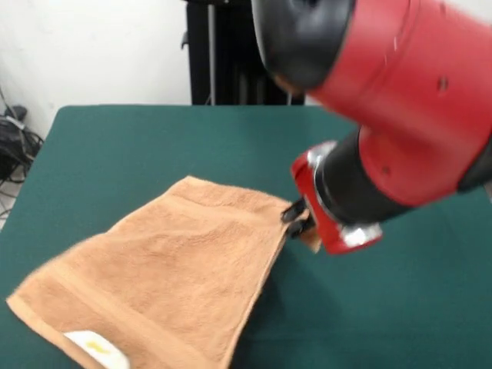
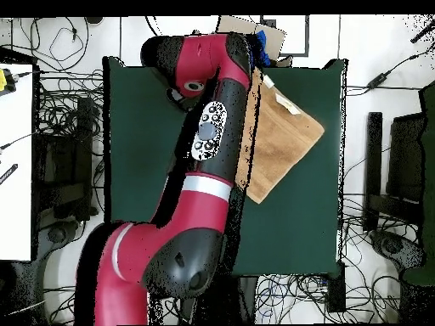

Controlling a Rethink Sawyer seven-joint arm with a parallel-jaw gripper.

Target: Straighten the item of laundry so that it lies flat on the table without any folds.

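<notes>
So in the front view, the towel (image 1: 165, 277) is seen spread over the near-left part of the green surface (image 1: 400, 307), its corners pointing off at angles, with a small white tag (image 1: 96, 347) showing on the near hem. The end effector (image 1: 298, 217) is found right at the towel's far-right corner, and its dark tips look closed on that corner, with a bit of peach fabric poking out just behind them. The rest of the cloth is laid out to the left of and nearer than that pinch point, sloping up off the table toward it. The red and black arm (image 1: 400, 100) is seen filling the upper right. In the overhead view, the towel (image 2: 285, 140) is placed toward the upper right of the surface (image 2: 297, 229), partly covered along its left edge by the arm (image 2: 208, 144). The end effector itself can't be made out there.
</notes>
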